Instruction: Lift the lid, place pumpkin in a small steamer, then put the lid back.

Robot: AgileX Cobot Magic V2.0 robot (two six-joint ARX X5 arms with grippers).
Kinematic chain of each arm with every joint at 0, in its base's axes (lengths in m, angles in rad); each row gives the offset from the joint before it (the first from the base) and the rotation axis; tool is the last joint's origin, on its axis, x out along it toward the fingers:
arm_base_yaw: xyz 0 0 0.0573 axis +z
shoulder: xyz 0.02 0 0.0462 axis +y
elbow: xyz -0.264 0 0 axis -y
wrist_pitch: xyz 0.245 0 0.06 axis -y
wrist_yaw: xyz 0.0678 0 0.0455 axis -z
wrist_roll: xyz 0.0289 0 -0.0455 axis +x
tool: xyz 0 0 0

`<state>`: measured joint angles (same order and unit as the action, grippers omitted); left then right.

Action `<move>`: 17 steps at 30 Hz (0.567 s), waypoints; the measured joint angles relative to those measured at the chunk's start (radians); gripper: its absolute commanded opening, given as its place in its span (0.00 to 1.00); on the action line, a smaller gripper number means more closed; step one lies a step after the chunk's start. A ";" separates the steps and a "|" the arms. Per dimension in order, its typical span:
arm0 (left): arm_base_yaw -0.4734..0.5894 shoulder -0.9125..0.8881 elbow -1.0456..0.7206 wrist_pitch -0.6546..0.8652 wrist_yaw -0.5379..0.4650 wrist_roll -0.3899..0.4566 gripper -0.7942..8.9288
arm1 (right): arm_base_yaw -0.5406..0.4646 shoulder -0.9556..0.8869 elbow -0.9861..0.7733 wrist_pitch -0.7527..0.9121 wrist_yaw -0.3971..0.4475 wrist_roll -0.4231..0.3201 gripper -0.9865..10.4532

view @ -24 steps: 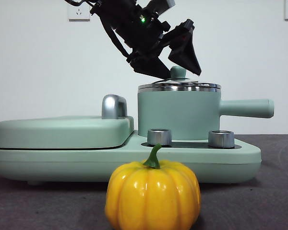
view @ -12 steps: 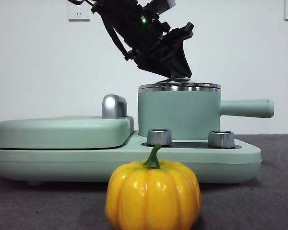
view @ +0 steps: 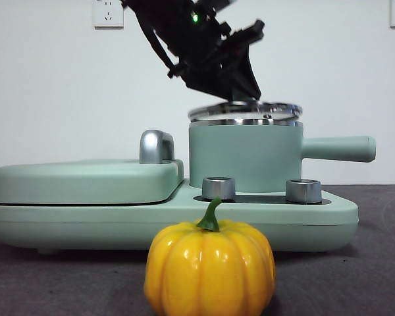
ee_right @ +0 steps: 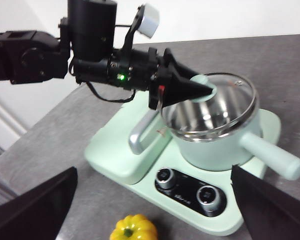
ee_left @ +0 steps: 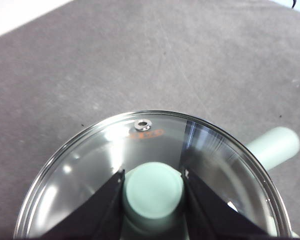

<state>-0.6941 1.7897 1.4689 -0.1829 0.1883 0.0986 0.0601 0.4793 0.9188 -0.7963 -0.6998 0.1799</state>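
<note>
My left gripper (view: 240, 92) is shut on the mint-green knob (ee_left: 152, 190) of the glass lid (view: 245, 109). The lid hangs slightly tilted just above the steel rim of the small steamer (view: 243, 155). In the left wrist view both black jaws press the knob's sides, and the lid's vent hole (ee_left: 142, 125) shows beyond it. The yellow-orange pumpkin (view: 209, 270) stands on the table in front of the appliance, also visible in the right wrist view as the pumpkin (ee_right: 134, 228). My right gripper (ee_right: 152, 172) hovers high above the table's front, open and empty.
The steamer sits on a wide mint-green appliance base (view: 85, 217) with two silver knobs (view: 218, 188). A flat grill cover (view: 85, 179) with a chrome handle (view: 156, 146) lies to its left. The steamer's long side handle (view: 339, 149) points right.
The left gripper's jaws, open around the knob a second ago, closed on it. The lid has since risen off the steamer's rim and tilted. The pumpkin has not moved.
</note>
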 measured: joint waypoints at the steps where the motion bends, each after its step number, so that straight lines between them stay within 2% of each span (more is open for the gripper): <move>1: 0.001 -0.013 0.000 -0.004 0.000 -0.005 0.14 | 0.000 0.000 0.000 0.000 -0.004 0.000 0.51; 6: 0.013 -0.107 0.004 -0.032 0.000 -0.010 0.14 | 0.000 0.000 0.000 0.000 -0.013 0.006 0.50; 10: 0.041 -0.162 0.011 -0.084 0.001 -0.010 0.14 | 0.005 0.017 0.000 0.000 -0.078 0.039 0.48; 17: 0.123 -0.225 0.011 -0.182 0.000 -0.009 0.14 | 0.085 0.118 0.007 -0.023 -0.109 0.101 0.48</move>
<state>-0.5709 1.5646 1.4803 -0.3645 0.1886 0.0895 0.1452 0.5976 0.9257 -0.8188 -0.8089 0.2806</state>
